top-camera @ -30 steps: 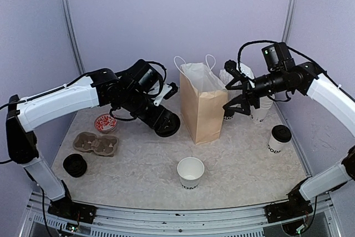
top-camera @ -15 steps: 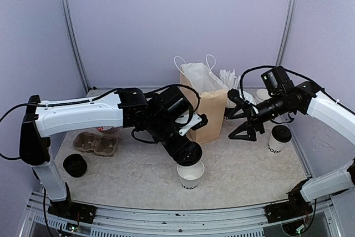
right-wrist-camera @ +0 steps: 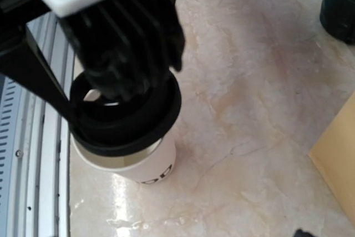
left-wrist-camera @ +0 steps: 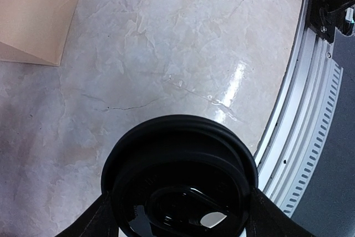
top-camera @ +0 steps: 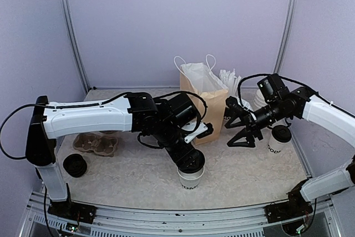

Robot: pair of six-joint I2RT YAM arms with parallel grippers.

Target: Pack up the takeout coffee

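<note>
A lidless white paper cup (top-camera: 190,177) with black lettering stands near the table's front centre. My left gripper (top-camera: 188,162) is shut on a black plastic lid (left-wrist-camera: 180,181) and holds it right on top of that cup. In the right wrist view the lid (right-wrist-camera: 130,115) sits slightly tilted, with the cup's (right-wrist-camera: 147,162) rim showing beneath it. A takeout coffee cup (top-camera: 279,138) with its lid on stands at the right. My right gripper (top-camera: 241,129) hangs open and empty between the brown paper bag (top-camera: 202,101) and that lidded cup.
A cardboard cup carrier (top-camera: 95,144) and a loose black lid (top-camera: 74,165) lie at the left. A stack of lidless cups (top-camera: 259,99) and straws (top-camera: 229,81) stand behind the right arm. A dark green container (right-wrist-camera: 339,4) is near the bag. The table's metal rail (left-wrist-camera: 310,131) runs close by.
My left arm carried the black lid from beside the bag forward and down onto the open cup. My right gripper dropped from bag-top height toward the table, still open.
</note>
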